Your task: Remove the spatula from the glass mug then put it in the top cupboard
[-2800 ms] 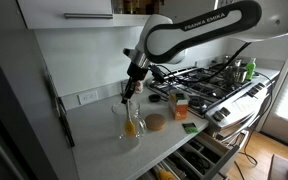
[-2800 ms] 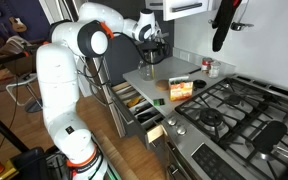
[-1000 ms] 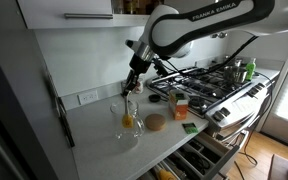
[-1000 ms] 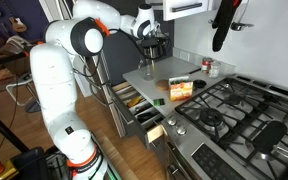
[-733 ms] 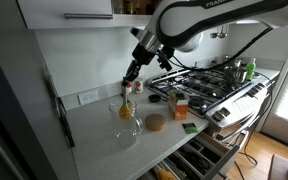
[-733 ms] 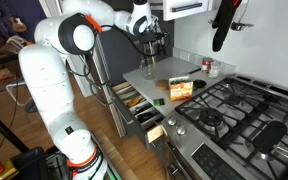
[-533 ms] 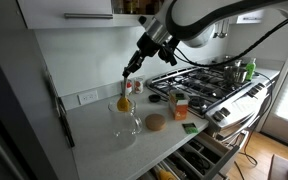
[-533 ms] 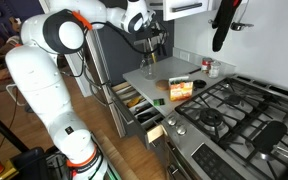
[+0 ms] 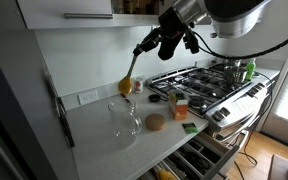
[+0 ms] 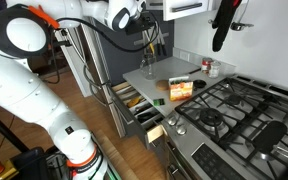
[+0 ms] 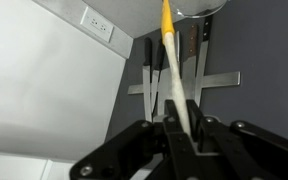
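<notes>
Half done: spatula (image 9: 134, 68) gripped by handle in tightly closed gripper (image 9: 148, 46), blade slanting down below it, clear of mug (image 9: 126, 118) underneath. Left: spatula to be raised into cupboard (image 9: 54, 8) above gripper, then released.

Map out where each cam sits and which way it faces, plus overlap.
An exterior view: by the counter's wall end, facing along it toward the stove; shows forearm and hand gripping the spatula above the glass mug.
An exterior view: out in the room, facing across the stove to the counter; shows base and whole arm.
Wrist view: on the wrist, along hand and spatula.
Shared: stove, both exterior views.
</notes>
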`<state>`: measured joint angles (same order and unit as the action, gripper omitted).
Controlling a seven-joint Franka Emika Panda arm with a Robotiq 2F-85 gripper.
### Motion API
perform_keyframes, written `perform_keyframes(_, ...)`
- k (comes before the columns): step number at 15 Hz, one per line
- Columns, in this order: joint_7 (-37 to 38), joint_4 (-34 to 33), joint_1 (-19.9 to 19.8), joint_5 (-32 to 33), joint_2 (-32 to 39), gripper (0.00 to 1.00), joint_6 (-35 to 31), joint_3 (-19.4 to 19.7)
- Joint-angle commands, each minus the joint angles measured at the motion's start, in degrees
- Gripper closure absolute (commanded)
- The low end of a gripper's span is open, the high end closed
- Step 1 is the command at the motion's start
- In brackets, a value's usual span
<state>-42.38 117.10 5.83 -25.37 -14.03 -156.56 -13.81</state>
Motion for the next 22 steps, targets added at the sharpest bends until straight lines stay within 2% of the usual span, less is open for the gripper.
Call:
perform_keyframes(1, 0.0, 0.9, 0.0, 0.0, -1.0, 0.85, -0.1, 0.0)
perform_keyframes(8, 0.0, 2.0, 0.0, -0.1, -1.7, 0.85, -0.5, 0.0)
perform_keyframes(9, 0.0, 2.0, 0.0, -0.1, -1.7, 0.96, -0.6, 0.0)
perform_keyframes(16, 1.5, 4.9, -0.6, -4.2, -7.3, 0.96, -13.0, 3.1)
perform_keyframes(20, -1.0, 5.5, 3.1, -10.1, -10.4, 0.96, -18.9, 6.5)
perform_keyframes(22, -2.8, 5.7, 6.8, -13.5, -11.8, 0.96, -22.3, 9.1)
